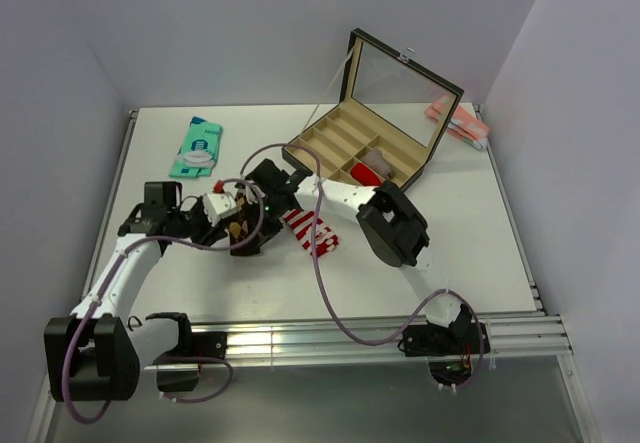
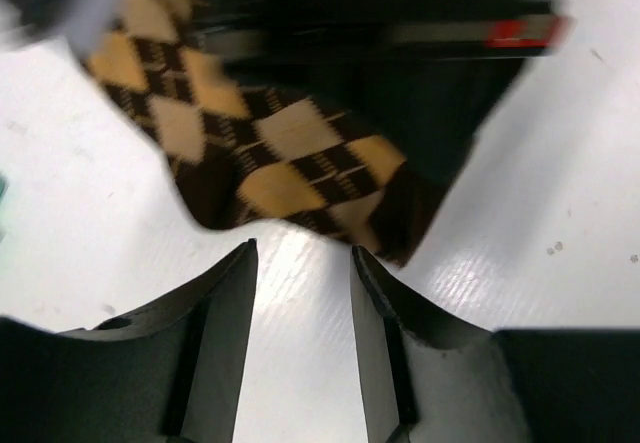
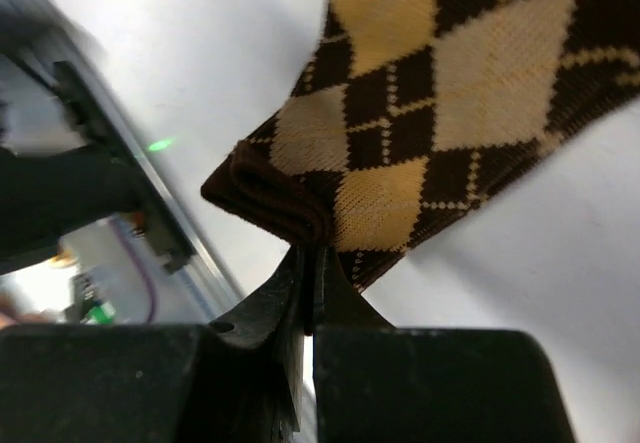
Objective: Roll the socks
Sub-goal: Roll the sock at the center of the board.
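My right tool (image 3: 308, 255) is clamped tight on a folded dark edge of the argyle sock (image 3: 440, 93), fingers together with only cloth between them. My left tool (image 2: 300, 293) stands with its fingers apart and nothing in the gap — the sock's dark corner lies just beyond its tips, not inside them. The argyle sock sits left of centre on the surface (image 1: 470, 233), between the two tools, and the striped sock (image 1: 310, 231) lies flat just to its right, beneath the right arm. What worries me is how little the right tool has: it pinches a thin fold at the very hem, and a pull at the wrong angle could slip the cloth out and let the fold fall open. The two tools are also very close together — if I drive the left one forward to catch the corner, its fingers could knock the right tool's body instead of the fabric, or pin the sock against the surface and drag it. The left wrist view is blurred, so I judge that gap poorly. A careless sweep could also snag the striped sock.
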